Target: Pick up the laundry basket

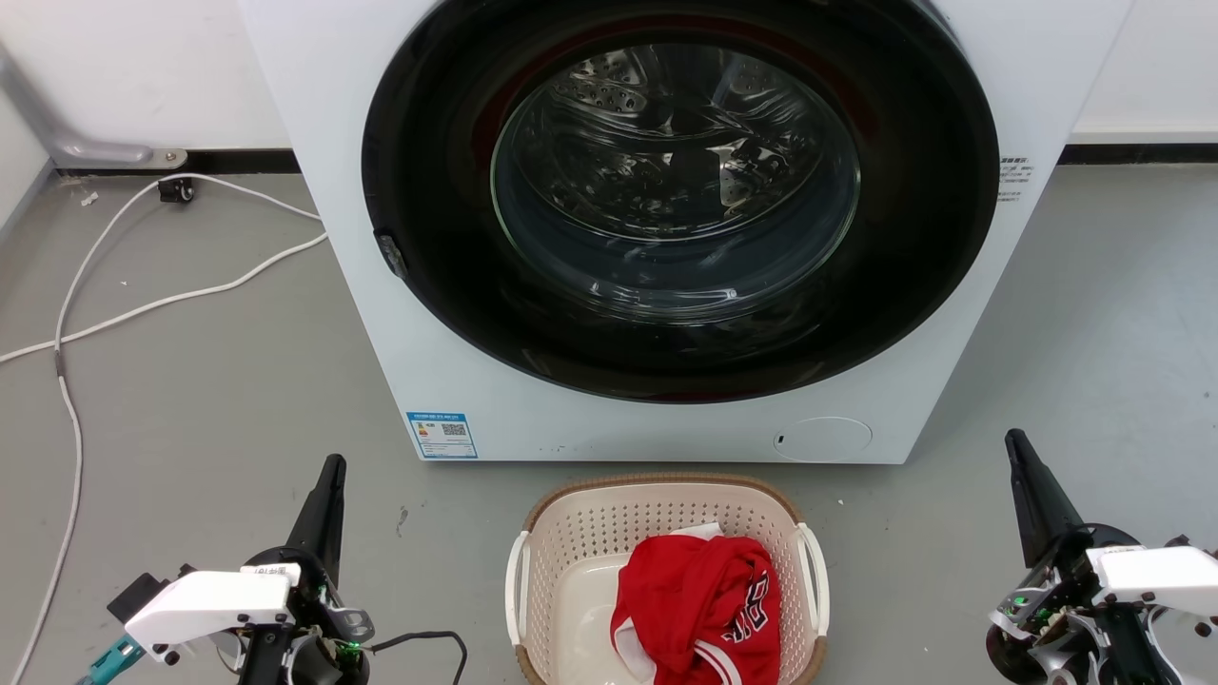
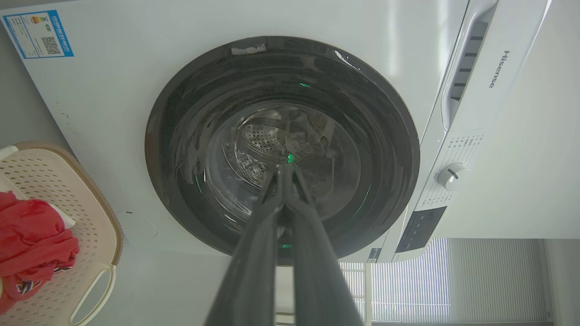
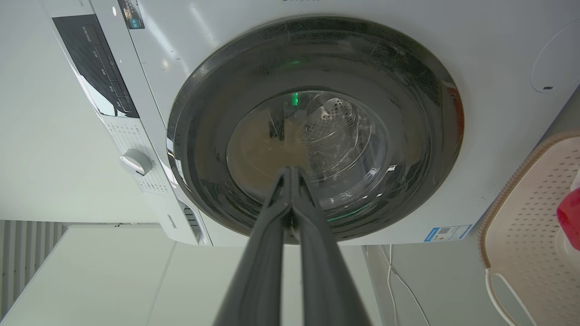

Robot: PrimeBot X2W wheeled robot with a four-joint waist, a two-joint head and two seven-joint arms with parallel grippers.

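The laundry basket, cream perforated plastic with a brown woven-look rim and white side handles, sits on the floor at the bottom centre of the head view, just in front of the washing machine. A red garment lies inside it. The basket also shows at the left of the left wrist view and the basket at the right edge of the right wrist view. My left gripper is shut, well to the basket's left. Well to its right is my right gripper, also shut. Both hold nothing.
A white front-loading washing machine with a dark round door stands right behind the basket. White cables trail over the grey floor at the left. Bare floor lies on both sides of the basket.
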